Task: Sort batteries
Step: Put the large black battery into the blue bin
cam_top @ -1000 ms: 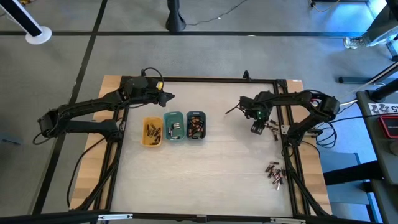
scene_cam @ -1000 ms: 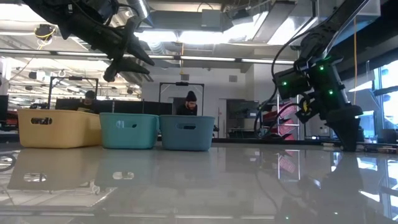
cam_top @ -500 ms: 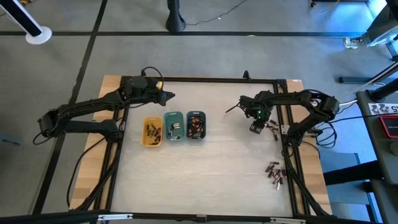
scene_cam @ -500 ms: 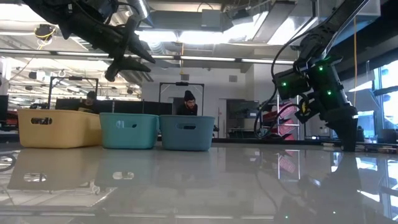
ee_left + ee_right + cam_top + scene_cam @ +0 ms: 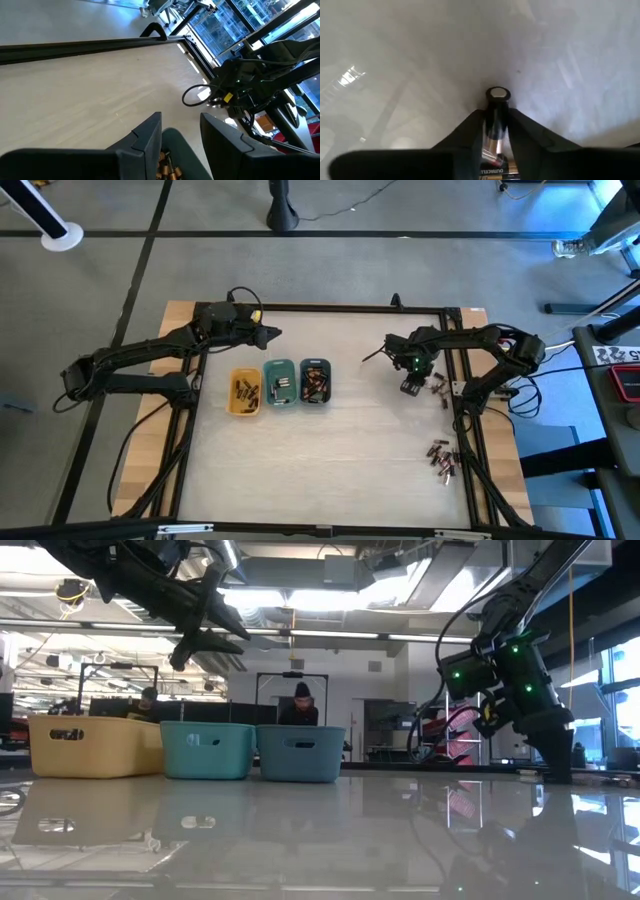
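Your right hand point(image 5: 496, 131) pinches one battery point(image 5: 497, 107) between its fingers, low over the bench point(image 5: 350, 440) near the right edge — the hold looks thin, so a fast swing toward the trays point(image 5: 280, 383) could shake it loose. Your left hand point(image 5: 181, 135) waits narrowly parted above them — watch for crowding.

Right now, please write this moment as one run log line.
right gripper: shut on battery at table right side | left gripper: open, above trays | loose batteries: remain
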Robot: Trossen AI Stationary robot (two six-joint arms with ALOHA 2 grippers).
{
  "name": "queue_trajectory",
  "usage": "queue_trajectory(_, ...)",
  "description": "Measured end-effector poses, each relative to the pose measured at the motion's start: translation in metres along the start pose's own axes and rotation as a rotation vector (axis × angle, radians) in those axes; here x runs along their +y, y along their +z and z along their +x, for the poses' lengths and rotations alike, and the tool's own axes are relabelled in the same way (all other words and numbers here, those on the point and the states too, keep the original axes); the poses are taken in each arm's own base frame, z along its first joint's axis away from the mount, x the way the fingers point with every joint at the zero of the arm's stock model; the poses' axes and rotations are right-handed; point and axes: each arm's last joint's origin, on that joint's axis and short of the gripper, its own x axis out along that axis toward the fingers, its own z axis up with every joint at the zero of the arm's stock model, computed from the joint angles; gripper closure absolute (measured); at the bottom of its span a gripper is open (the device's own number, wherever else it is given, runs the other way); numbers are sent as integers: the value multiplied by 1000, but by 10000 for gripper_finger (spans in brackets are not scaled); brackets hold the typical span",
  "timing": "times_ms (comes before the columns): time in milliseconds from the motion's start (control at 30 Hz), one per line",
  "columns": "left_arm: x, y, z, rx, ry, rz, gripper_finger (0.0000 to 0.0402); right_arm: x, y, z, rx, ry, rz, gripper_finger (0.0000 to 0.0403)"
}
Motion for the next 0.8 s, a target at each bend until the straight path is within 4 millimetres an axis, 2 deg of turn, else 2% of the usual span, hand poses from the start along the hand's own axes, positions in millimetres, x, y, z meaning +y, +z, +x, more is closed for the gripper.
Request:
queue_trajectory(200, 0, 0, 0, 0, 0, 2, 276, 0, 2, -2, -8, 2, 0, 361)
queue_trajectory(300, 0, 0, 0, 0, 0, 3, 276, 0, 8, -8, -46, 3, -1, 362)
queue_trajectory(400, 0, 0, 0, 0, 0, 5, 276, 1, 25, -22, -171, 10, -1, 360)
queue_trajectory(467, 0, 0, 0, 1, 0, 4, 276, 2, 27, -31, -170, 25, -4, 361)
queue_trajectory(667, 0, -1, 0, 4, 1, 5, 276, 8, 54, -89, -375, 185, -57, 362)
queue_trajectory(800, -2, -3, 0, 14, -8, 34, 276, 14, 73, -131, -614, 303, -126, 362)
